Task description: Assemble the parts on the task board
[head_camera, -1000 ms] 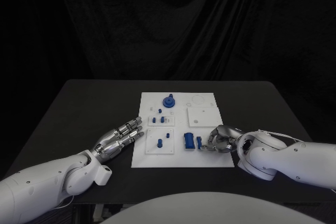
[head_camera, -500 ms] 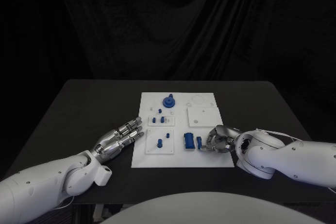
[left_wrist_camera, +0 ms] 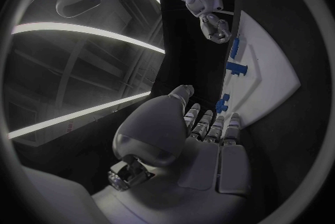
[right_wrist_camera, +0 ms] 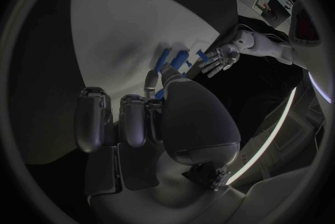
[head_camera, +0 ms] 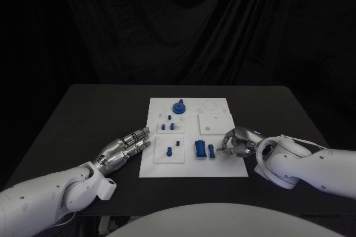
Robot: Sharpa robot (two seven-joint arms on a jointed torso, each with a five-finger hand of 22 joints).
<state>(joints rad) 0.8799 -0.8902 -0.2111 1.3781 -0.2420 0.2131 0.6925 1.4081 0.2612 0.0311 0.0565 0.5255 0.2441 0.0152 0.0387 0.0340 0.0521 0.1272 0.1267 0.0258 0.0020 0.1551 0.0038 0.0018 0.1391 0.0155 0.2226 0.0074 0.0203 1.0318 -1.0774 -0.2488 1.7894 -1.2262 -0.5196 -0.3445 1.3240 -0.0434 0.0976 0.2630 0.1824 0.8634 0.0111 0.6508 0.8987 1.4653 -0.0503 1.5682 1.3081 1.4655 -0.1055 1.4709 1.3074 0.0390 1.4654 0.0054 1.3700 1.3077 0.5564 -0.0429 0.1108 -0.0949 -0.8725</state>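
The white rectangular task board [head_camera: 194,167] is seen lying flat in the middle of the black desk [head_camera: 89,108], between the two hands. The left silver hand [head_camera: 124,147] is held above the desk just beside the board's edge; its fingers [head_camera: 141,131] are stretched out, slightly apart, and nothing is held in them. In the left wrist view the same fingers [left_wrist_camera: 209,126] are shown side by side, with a small blue part [left_wrist_camera: 222,103] just beyond their tips on the board [left_wrist_camera: 268,62].

The right silver hand [head_camera: 237,143] is placed over the board's near corner, its fingers [head_camera: 227,144] curled inward. A chunky blue block-shaped part [head_camera: 201,148] and a thinner blue upright piece [head_camera: 211,150] are found immediately beside these fingertips; the thinner piece is neither pinched nor touched. In the right wrist view several blue parts [right_wrist_camera: 173,59] are seen just past the curled fingers [right_wrist_camera: 133,118].

Farther from both sets of fingers, a round blue knob-like part [head_camera: 179,108] stands at the board's far end, and small blue pegs [head_camera: 167,127] are set between it and the left fingertips.
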